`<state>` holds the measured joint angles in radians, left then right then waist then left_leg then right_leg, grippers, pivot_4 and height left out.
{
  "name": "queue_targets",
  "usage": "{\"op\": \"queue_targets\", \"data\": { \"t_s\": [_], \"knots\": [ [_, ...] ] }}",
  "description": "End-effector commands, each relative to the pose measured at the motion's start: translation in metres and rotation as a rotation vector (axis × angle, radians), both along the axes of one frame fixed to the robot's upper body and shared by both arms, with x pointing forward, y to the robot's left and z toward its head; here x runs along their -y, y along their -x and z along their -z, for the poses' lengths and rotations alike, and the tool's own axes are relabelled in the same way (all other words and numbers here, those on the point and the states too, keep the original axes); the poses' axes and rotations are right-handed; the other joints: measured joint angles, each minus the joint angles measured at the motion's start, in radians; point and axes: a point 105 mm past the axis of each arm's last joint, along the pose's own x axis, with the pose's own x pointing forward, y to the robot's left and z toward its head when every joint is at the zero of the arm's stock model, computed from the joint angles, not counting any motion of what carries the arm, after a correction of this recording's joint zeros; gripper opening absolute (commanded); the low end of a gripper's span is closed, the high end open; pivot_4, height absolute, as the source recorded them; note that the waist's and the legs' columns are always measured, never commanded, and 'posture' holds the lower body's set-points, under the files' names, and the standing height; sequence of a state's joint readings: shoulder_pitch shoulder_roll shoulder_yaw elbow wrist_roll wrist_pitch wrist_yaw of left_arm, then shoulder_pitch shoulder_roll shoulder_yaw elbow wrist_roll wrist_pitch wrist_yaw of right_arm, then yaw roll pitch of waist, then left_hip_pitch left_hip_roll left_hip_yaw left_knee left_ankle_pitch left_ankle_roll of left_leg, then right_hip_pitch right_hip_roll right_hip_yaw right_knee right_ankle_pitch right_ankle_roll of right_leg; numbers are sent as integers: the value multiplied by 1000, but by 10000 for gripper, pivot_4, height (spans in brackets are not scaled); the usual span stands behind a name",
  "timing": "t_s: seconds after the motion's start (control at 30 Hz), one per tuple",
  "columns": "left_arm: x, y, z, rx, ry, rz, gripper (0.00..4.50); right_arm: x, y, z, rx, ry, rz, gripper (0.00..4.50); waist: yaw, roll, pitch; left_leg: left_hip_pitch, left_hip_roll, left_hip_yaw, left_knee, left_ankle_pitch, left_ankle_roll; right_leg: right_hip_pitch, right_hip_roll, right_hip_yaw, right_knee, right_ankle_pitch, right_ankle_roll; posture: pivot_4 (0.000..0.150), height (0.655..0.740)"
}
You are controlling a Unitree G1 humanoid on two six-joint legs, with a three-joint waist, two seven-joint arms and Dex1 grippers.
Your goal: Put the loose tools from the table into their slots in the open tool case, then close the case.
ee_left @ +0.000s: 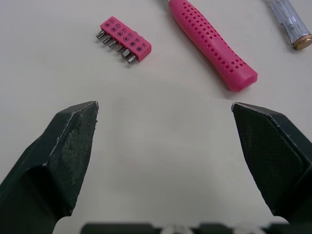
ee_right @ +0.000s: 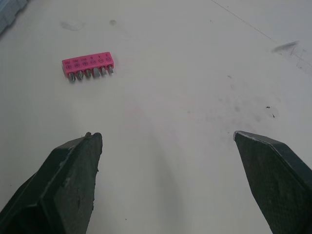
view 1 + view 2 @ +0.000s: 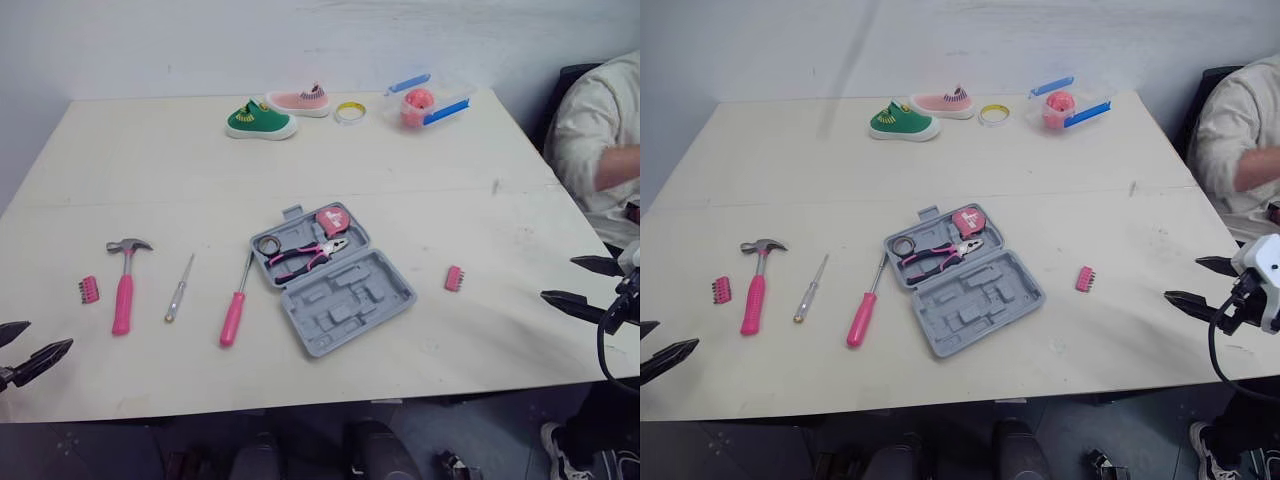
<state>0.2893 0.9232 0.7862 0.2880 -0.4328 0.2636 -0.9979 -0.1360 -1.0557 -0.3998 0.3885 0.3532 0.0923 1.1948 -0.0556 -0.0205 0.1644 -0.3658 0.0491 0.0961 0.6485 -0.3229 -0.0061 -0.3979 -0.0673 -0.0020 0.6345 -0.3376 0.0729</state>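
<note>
Tool case (image 3: 335,280) is laid open at the middle of the counter (image 3: 200,170), with pliers (image 3: 305,257) seated inside; left gripper (image 1: 165,105) and right gripper (image 2: 167,134) are held wide open, empty, at the near corners; hammer (image 3: 123,290), pink screwdriver (image 3: 235,310) and slim screwdriver (image 3: 179,288) are laid left of the case; left bit strip (image 3: 89,290) and right bit strip (image 3: 454,278) are set outermost.

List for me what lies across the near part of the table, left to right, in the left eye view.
Pink bit holder, hammer, clear screwdriver, pink screwdriver, open grey tool case, second pink bit holder.
</note>
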Motion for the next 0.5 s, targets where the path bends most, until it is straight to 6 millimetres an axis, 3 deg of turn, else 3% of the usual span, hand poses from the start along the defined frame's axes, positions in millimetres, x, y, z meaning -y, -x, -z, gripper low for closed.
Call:
{"op": "queue_targets", "data": {
  "t_s": [0.03,0.37,0.5],
  "knots": [
    [-1,-5,-10,42,-17,0,44315,2,0,-12,49,12,7,45000,0,0,0,0,0,0,0,0,0,0,0,0,0,0,0,1500,7400],
    [14,-18,-10,32,-31,70,44315,-5,-1,-12,71,27,21,45000,1,0,0,0,0,0,0,0,0,0,0,-1,1,0,0,1500,7400],
    [40,-31,-17,63,-3,154,44315,-16,-9,-17,99,40,12,45000,2,0,0,0,0,0,1,0,0,0,0,-1,2,0,0,1500,7400]
  ]
}}
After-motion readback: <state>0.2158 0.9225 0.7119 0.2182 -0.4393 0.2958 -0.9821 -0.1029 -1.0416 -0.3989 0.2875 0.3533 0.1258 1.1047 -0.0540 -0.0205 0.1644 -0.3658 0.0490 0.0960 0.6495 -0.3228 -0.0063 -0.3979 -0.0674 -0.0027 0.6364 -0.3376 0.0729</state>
